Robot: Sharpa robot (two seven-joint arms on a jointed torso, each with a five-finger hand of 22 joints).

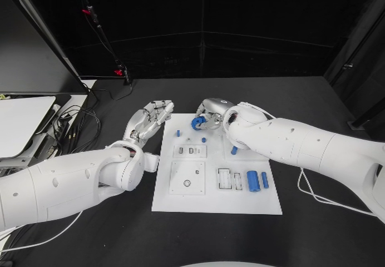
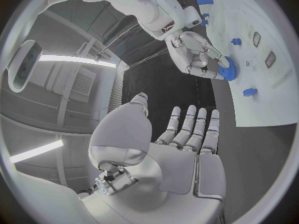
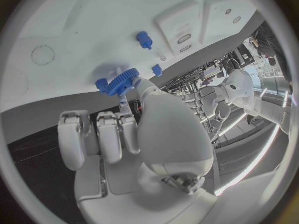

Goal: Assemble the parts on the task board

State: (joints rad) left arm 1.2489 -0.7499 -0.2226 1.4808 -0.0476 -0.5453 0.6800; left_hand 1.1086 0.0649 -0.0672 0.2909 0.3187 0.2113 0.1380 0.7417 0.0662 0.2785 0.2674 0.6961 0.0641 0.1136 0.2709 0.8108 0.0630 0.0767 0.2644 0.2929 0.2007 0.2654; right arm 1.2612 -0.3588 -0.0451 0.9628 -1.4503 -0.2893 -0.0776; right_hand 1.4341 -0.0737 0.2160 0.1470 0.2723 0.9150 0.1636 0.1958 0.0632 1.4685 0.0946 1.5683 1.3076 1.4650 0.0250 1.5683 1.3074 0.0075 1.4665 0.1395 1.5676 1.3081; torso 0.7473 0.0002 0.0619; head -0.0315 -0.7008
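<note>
Left hand (image 1: 150, 119) flat, fingers extended and apart, holding nothing. Right hand (image 1: 210, 113) curled, pinching a blue gear (image 1: 198, 122).

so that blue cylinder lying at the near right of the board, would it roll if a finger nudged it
Probably. The blue cylinder lies on its side on the flat task board, so a sideways nudge would likely roll it. It looks like rigid plastic, likely light. The smaller blue pin beside it might get knocked.
</note>
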